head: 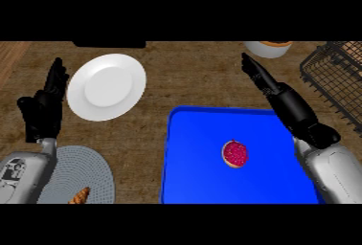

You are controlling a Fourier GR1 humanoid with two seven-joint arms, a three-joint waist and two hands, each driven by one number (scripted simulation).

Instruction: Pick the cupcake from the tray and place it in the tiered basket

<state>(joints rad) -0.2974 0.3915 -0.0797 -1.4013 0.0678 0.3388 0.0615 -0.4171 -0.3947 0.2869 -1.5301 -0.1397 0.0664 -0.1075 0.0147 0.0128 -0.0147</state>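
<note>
A cupcake (234, 153) with a dark pink top and a tan rim sits on the blue tray (194, 158), at about the tray's middle. The black wire tiered basket (336, 76) shows at the right edge. My right hand (268, 86) is open, fingers straight and pointing away from me, above the tray's far right corner and well beyond the cupcake. At the left edge my left hand (41, 103) rests open with fingers up, beside the white plate. Neither hand holds anything.
A white plate (106, 86) lies left of the tray. A grey round mat (81, 174) with an orange pastry (80, 195) is at the lower left. A white bowl (268, 48) stands at the back, near the basket.
</note>
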